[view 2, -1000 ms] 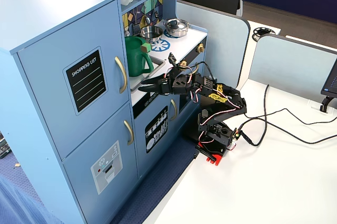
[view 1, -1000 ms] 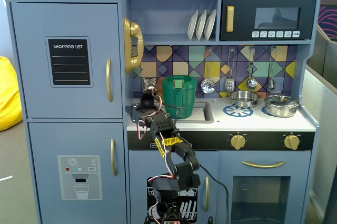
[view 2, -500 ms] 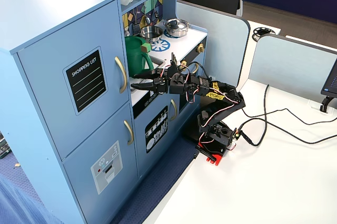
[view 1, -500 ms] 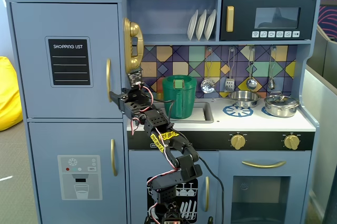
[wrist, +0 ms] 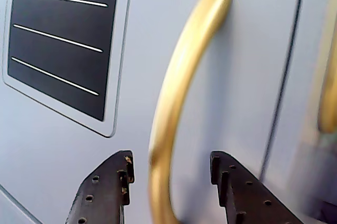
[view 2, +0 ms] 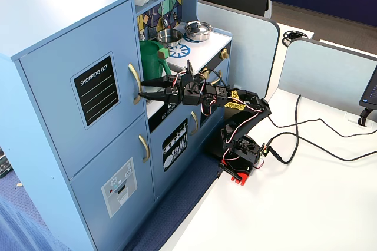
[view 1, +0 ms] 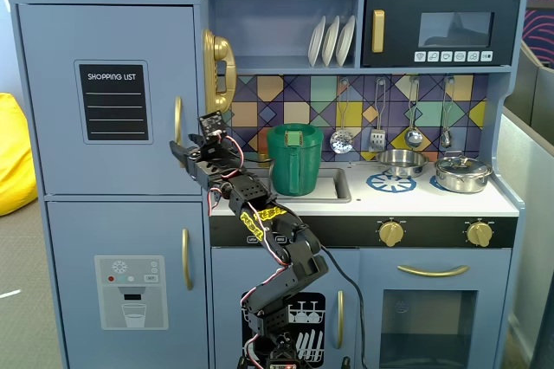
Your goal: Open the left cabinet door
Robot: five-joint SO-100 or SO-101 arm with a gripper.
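Observation:
The left cabinet door (view 1: 112,100) is blue-grey with a black "SHOPPING LIST" panel (view 1: 113,101) and a curved gold handle (view 1: 178,119); it sits shut, flush with the cabinet, and also shows in the other fixed view (view 2: 76,95). In the wrist view the handle (wrist: 181,92) runs down between my two dark fingers (wrist: 108,190), untouched. My gripper (wrist: 169,174) is open, straddling the handle's lower part. In the fixed views the gripper (view 1: 182,154) (view 2: 141,93) reaches the handle's lower end (view 2: 136,83).
Below is the door with the water-dispenser graphic (view 1: 130,291) and its own gold handle (view 1: 185,258). A gold toy phone (view 1: 218,70), a green jug (view 1: 294,159) in the sink, and the counter edge (view 1: 363,209) lie right of the arm. Cables (view 2: 306,139) trail on the white table.

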